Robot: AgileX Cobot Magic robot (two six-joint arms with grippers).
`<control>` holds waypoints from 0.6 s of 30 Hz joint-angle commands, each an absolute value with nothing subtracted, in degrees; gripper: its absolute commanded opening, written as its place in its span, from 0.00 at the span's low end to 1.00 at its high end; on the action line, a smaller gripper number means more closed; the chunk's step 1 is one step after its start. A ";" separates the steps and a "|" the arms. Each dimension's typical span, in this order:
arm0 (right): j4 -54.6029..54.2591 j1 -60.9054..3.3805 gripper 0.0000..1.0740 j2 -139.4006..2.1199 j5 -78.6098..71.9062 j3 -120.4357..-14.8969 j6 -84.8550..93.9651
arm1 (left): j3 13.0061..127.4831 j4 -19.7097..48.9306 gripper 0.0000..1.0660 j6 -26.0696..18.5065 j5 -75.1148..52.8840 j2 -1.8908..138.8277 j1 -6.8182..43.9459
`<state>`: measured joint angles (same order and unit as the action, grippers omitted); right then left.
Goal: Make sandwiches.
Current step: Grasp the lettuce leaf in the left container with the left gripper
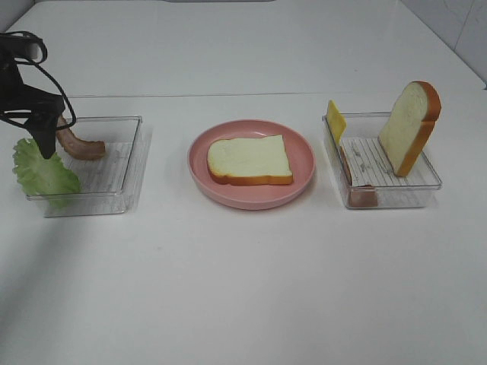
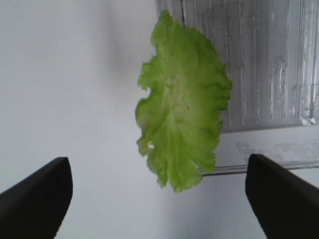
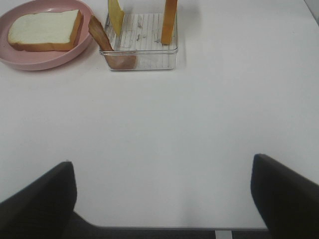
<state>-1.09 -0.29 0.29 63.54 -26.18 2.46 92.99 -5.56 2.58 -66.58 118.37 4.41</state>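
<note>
- Two clear plastic trays and one round pink plate (image 1: 304, 182) between them sit on a white table (image 1: 243, 289).
- Two bread slices, each with a white face, an orange-brown crust and a squarish shape with a domed top. The flat slice (image 1: 249, 158) lies alone on the plate. The upright slice (image 1: 409, 125) leans on edge at the far right of the right tray (image 1: 396, 199).
- One yellow cheese square (image 1: 335, 120) stands on edge at that tray's far left corner. One reddish-brown ham slice (image 1: 362, 196) leans along its left wall down to the near corner.
- The left tray (image 1: 114, 171) has a ribbed floor. One curved brown bacon strip (image 1: 80, 147) rests in its far left part. One frilly green lettuce leaf (image 1: 42, 173) drapes over the near left corner, partly out over the table.
- Two grippers with black fingers. The left gripper (image 2: 157, 167) hangs over the lettuce leaf, jaws spread wide to either side and clear of it.
- The right gripper (image 3: 162, 164) — jaws spread, nothing between them — is over bare table on the near side of the right tray.
- Sandwich so far — only the flat slice on the plate.
</note>
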 commanded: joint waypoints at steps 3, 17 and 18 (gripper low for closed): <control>-0.80 -0.06 0.86 1.49 63.25 -25.95 2.58 | 92.76 -5.21 0.81 3.27 -63.60 120.72 4.70; -0.80 -0.06 0.86 1.49 63.25 -25.95 2.58 | 92.88 -5.04 0.65 3.27 -63.60 122.67 4.76; -0.80 -0.06 0.86 1.49 63.25 -25.95 2.58 | 92.88 -4.81 0.56 3.27 -63.54 122.67 4.76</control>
